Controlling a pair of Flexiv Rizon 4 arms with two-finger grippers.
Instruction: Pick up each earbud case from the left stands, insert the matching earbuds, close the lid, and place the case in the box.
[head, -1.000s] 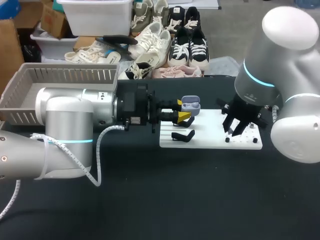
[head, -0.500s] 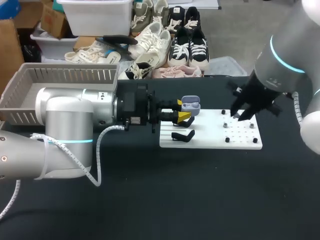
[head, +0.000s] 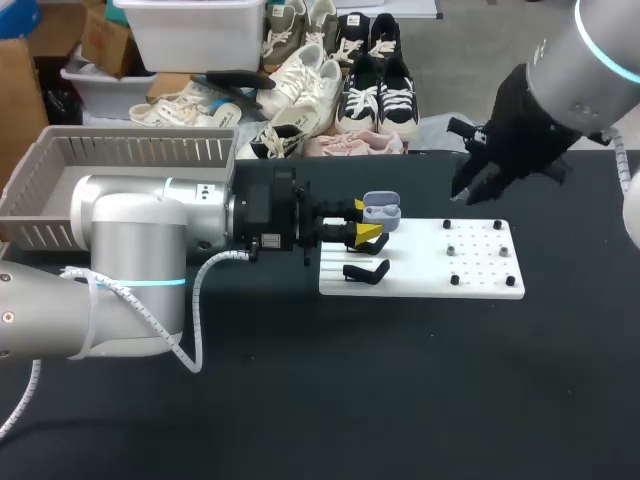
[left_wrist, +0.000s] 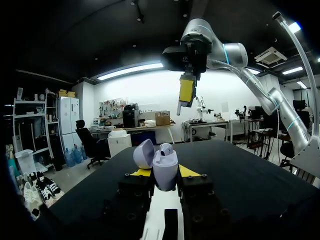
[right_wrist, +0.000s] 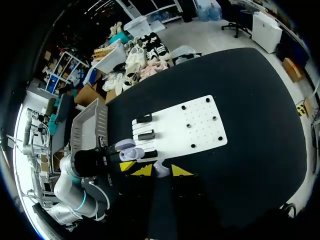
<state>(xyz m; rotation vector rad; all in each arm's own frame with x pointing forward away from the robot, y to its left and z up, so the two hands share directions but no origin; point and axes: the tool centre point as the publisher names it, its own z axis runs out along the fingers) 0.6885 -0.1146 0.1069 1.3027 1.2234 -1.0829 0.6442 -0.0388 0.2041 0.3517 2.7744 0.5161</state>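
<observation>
Right tool (head: 468, 190) lifted earbud (right_wrist: 159, 169) off the board (head: 420, 282)

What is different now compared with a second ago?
The right pincer rose off the white board and drew back toward the table's far edge, with a small pale earbud between its tips. The left pincer kept still, clamped on the open earbud case. The board did not shift.

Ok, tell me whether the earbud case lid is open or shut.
Open: the lid is tipped back off the earbud case, which stands upright between the left fingers.
</observation>
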